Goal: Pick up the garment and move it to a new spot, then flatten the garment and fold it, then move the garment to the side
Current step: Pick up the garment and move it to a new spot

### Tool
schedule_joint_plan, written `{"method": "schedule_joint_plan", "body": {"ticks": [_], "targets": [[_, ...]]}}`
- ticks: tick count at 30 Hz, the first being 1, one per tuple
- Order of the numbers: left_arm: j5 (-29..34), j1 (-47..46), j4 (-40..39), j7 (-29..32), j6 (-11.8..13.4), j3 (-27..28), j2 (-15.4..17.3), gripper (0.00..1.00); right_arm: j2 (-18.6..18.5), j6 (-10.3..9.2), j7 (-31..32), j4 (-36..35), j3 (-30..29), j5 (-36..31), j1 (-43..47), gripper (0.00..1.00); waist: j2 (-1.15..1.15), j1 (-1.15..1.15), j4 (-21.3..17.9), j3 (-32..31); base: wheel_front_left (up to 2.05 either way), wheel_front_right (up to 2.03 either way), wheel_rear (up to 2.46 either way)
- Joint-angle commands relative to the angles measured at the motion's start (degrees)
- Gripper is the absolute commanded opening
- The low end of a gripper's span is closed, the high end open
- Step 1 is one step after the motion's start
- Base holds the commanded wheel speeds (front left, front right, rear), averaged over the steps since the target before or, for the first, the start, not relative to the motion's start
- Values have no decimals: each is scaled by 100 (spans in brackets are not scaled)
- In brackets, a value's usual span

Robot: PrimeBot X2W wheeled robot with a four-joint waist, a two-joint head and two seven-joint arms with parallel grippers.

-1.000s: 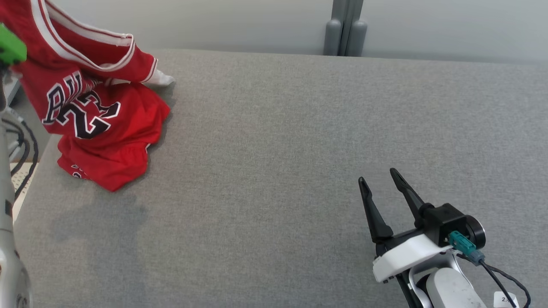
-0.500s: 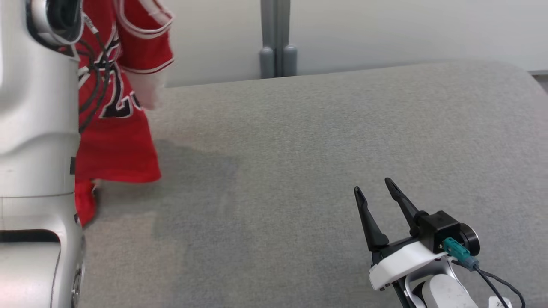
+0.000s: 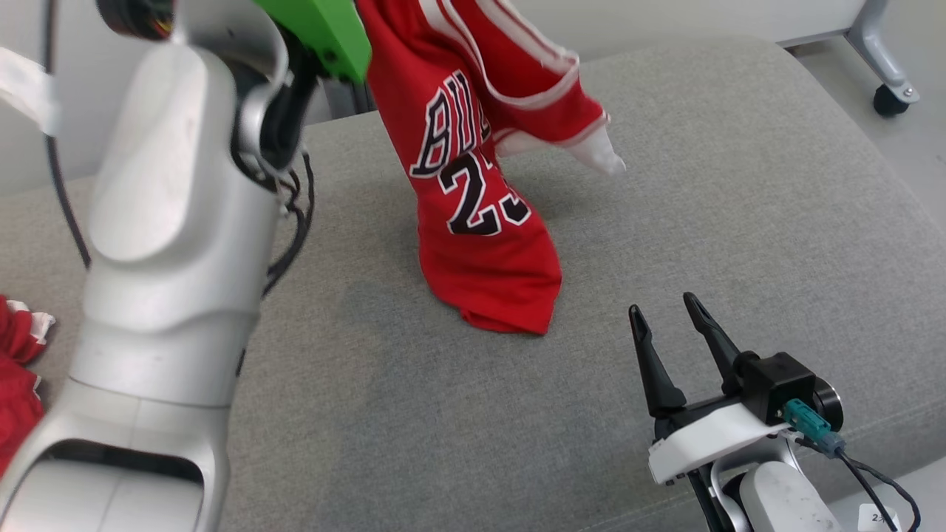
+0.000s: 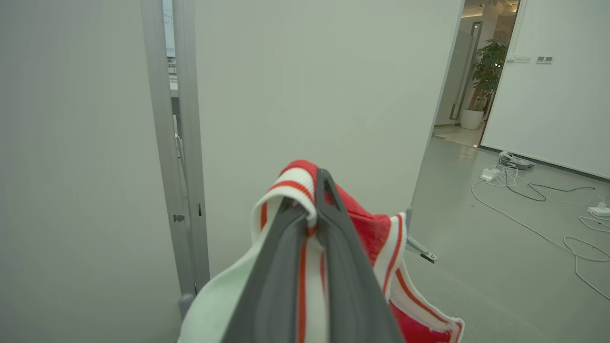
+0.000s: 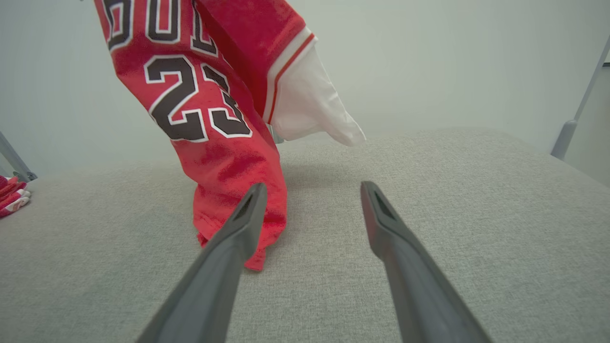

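Observation:
The garment [image 3: 473,192] is a red basketball jersey with white trim and a black number. It hangs from above, its lower hem touching the grey cushioned surface [image 3: 739,207]. In the left wrist view my left gripper [image 4: 312,190] is shut on the garment's [image 4: 376,228] striped white-and-red edge. The left arm [image 3: 170,244] rises large at the left of the head view. My right gripper [image 3: 661,314] stands open low at the right, just right of the hem. In the right wrist view the garment [image 5: 214,119] hangs ahead and left of the open right gripper [image 5: 310,190].
More red cloth [image 3: 18,369] lies at the left edge of the surface, seen too in the right wrist view as red cloth [image 5: 12,195]. A wheeled stand leg [image 3: 887,66] is on the floor at upper right. Cables [image 4: 538,190] lie on the floor.
The head view has swung, so the picture shifted. The left arm lifted the garment off the surface and carried it toward the middle, near the right gripper, which stayed open.

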Motion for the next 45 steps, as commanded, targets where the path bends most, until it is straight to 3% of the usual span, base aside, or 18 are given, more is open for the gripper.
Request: {"method": "schedule_joint_plan", "body": {"ticks": [1, 11, 12, 13, 14, 19, 23, 28, 33, 45], "targets": [[-24, 336, 71, -69, -30, -100, -29, 0, -4, -4, -31, -24, -31, 7, -99, 100, 0, 0, -140, 210, 0, 0, 0], [-127, 2198, 733, -612, -156, -1218, -92, 0, -4, -4, -55, 41, 4, -3, -131, 100, 0, 0, 60, 204, 0, 0, 0], [-172, 2377, 785, -730, -174, -1311, -90, 31, -5, -4, -56, 47, 21, 4, -132, 100, 0, 0, 81, 194, 0, 0, 0], [-230, 2526, 815, -899, -195, -1378, -89, 87, -5, -4, -57, 55, 35, 8, -144, 100, 0, 0, 106, 176, 0, 0, 0], [-331, 2673, 867, -994, -188, -1390, -87, 100, -5, -4, -58, 63, 39, 9, -141, 100, 0, 0, 128, 148, 0, 0, 0], [-433, 3191, 842, -1889, -219, -1392, -81, 100, -5, -4, -60, 86, -52, -75, -19, 100, 0, 0, 337, 23, 0, 0, 0], [-346, 3510, 572, -2348, -157, -1158, 109, 100, -5, -4, -49, 86, -153, -108, 23, 100, 0, 0, 515, -89, 0, 0, 0], [46, 4135, -575, -2414, 55, -348, 272, 100, -4, -4, -30, 22, -358, -157, 102, 100, 0, 0, 787, -182, 0, 0, 0], [546, 4956, -1613, -2411, 49, 482, 246, 100, -6, -4, 26, -31, -591, -202, 168, 100, 0, 0, 1034, -304, 0, 0, 0], [1091, 6033, -1785, -2413, 84, 1360, 226, 100, -6, -4, 182, -121, -944, -269, 373, 100, 0, 0, 1481, -569, 0, 0, 0]]}}
